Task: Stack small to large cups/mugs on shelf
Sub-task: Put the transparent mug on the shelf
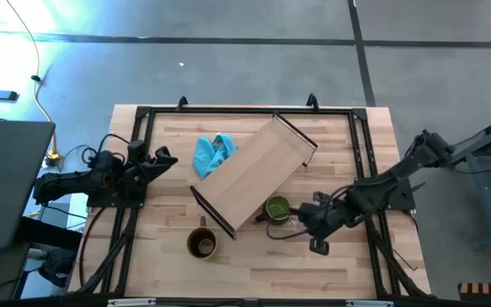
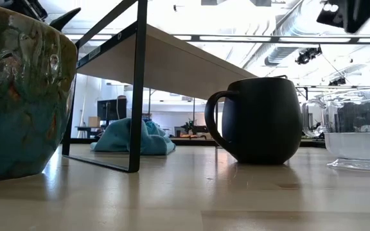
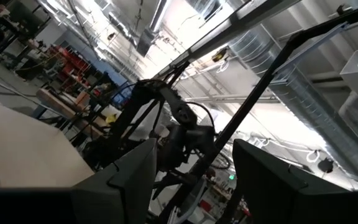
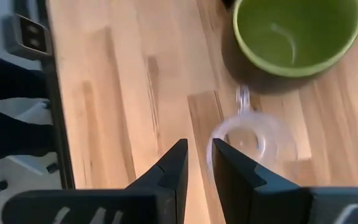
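The right gripper [image 4: 196,163], jaws narrowly parted and nothing held, is poised over the glass cup [image 4: 252,144] at the green mug's [image 1: 277,207] four o'clock, apparently for a rim grasp, while the left gripper [image 1: 162,160], half open, is parked at the table's nine o'clock.

Grey concrete floor [image 1: 254,60], ceiling ducts [image 2: 281,48]

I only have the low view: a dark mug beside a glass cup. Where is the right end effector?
Observer: The right end effector is right by the glass cup, looking down on its rim.
Operator: Anything on the shelf yet?
Observer: No. In the high view the shelf lies diagonally, its top bare.
Operator: And the left arm?
Observer: The left end effector waits open at the table's left edge.
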